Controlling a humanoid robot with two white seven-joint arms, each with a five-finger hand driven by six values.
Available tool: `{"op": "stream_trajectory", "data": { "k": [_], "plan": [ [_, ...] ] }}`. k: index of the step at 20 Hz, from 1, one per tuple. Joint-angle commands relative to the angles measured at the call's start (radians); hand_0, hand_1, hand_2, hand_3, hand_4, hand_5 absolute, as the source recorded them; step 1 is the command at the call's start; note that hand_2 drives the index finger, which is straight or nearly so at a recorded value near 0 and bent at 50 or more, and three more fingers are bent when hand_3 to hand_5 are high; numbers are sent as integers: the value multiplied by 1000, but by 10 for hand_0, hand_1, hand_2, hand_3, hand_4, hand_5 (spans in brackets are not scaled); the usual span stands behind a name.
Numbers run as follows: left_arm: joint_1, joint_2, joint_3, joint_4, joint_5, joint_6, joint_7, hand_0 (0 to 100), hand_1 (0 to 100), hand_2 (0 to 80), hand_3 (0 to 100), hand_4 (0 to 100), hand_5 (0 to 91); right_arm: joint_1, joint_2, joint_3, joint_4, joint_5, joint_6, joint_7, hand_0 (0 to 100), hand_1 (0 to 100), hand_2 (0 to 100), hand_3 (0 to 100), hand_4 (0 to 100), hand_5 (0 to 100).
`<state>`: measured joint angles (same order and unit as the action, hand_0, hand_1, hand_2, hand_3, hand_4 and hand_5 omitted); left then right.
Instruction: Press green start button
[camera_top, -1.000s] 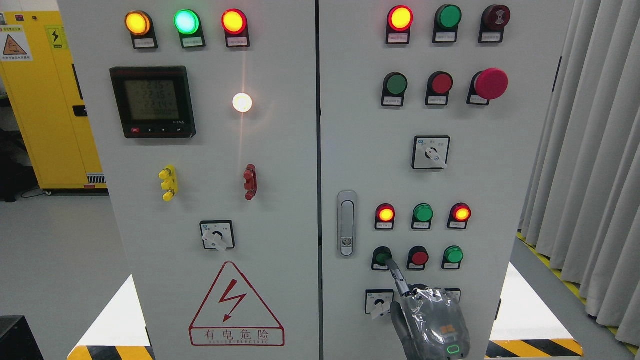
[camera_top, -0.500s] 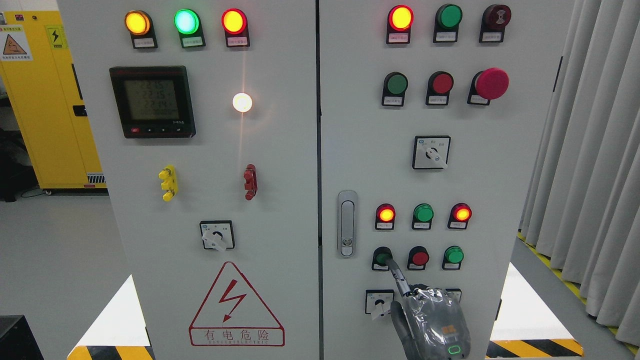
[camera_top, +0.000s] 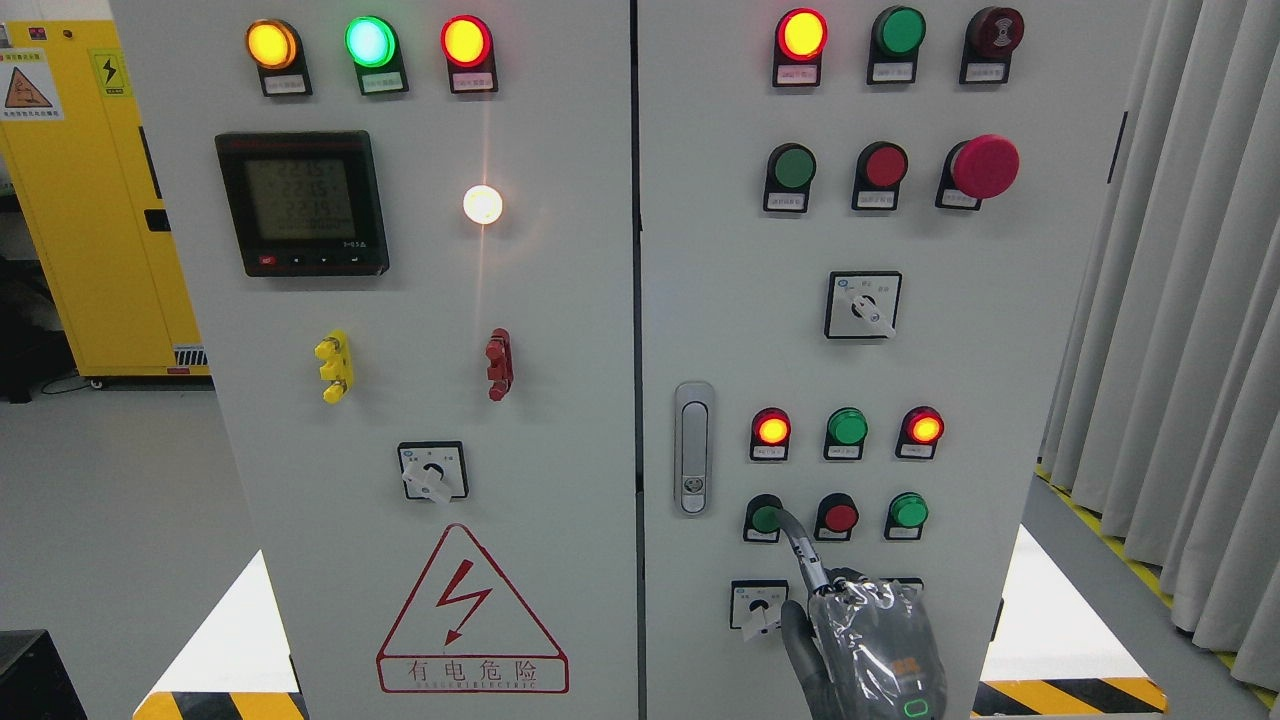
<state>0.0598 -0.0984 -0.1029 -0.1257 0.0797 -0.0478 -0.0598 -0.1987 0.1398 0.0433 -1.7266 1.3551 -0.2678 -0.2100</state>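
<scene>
The green start button (camera_top: 764, 518) sits at the left of the lower row of three buttons on the right cabinet door (camera_top: 720, 300). My right hand (camera_top: 868, 645), grey and wrapped in clear plastic, rises from the bottom edge below that row. Its index finger (camera_top: 803, 553) is stretched up and to the left, with the tip at the button's right edge. The other fingers are curled and hold nothing. The hand hides part of the switch row underneath.
A red button (camera_top: 838, 517) and another green button (camera_top: 907, 510) lie right of the start button. Indicator lamps (camera_top: 846, 427) are above, a rotary switch (camera_top: 757, 606) just left of the hand, a door latch (camera_top: 693, 446) further left. Curtains (camera_top: 1180, 300) hang at right.
The hand has drifted slightly right and down. The fingertip is still at the green button's right edge.
</scene>
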Motion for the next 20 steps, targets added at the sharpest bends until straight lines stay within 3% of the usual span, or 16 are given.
{"op": "stream_trajectory", "data": {
  "k": [1, 3, 7, 8, 9, 10, 11, 12, 14, 15, 19, 20],
  "plan": [
    [0, 0, 0, 0, 0, 0, 0, 120, 556, 0, 0, 0, 0, 51, 1, 68, -76, -190, -39, 3, 747, 930, 0, 837, 881, 977],
    [0, 0, 0, 0, 0, 0, 0, 120, 556, 0, 0, 0, 0, 97, 0, 104, -105, -316, -41, 8, 724, 897, 0, 799, 847, 917],
    [0, 0, 0, 0, 0, 0, 0, 120, 556, 0, 0, 0, 0, 173, 0, 113, -148, -529, -51, 20, 718, 866, 0, 717, 772, 792],
    [0, 0, 0, 0, 0, 0, 0, 120, 556, 0, 0, 0, 0, 186, -2, 119, -152, -612, -51, 44, 710, 845, 0, 613, 673, 693],
    [0, 0, 0, 0, 0, 0, 0, 120, 556, 0, 0, 0, 0, 205, -2, 125, -162, -690, -50, 73, 710, 827, 0, 440, 489, 526],
    [0, 0, 0, 0, 0, 0, 0, 120, 556, 0, 0, 0, 0, 223, -2, 127, -172, -762, -48, 96, 706, 823, 0, 375, 413, 412],
    [0, 0, 0, 0, 0, 0, 0, 120, 556, 0, 0, 0, 0, 235, -2, 133, -179, -824, -45, 104, 711, 816, 0, 203, 226, 200],
    [0, 0, -1, 0, 0, 0, 0, 120, 556, 0, 0, 0, 0, 246, -2, 138, -188, -865, -44, 104, 720, 808, 0, 63, 77, 58],
    [0, 0, 0, 0, 0, 0, 0, 120, 556, 0, 0, 0, 0, 257, -2, 138, -208, -931, -42, 101, 721, 803, 0, 49, 63, 39],
    [0, 0, 0, 0, 0, 0, 0, 120, 556, 0, 0, 0, 0, 259, -2, 138, -212, -953, -42, 101, 737, 793, 0, 0, 0, 0],
    [0, 0, 0, 0, 0, 0, 0, 120, 556, 0, 0, 0, 0, 271, -2, 151, -214, -990, -56, 112, 758, 779, 0, 0, 0, 0],
    [0, 0, 0, 0, 0, 0, 0, 120, 556, 0, 0, 0, 0, 271, -2, 155, -214, -998, -60, 112, 824, 758, 0, 0, 0, 0]
  ]
}}
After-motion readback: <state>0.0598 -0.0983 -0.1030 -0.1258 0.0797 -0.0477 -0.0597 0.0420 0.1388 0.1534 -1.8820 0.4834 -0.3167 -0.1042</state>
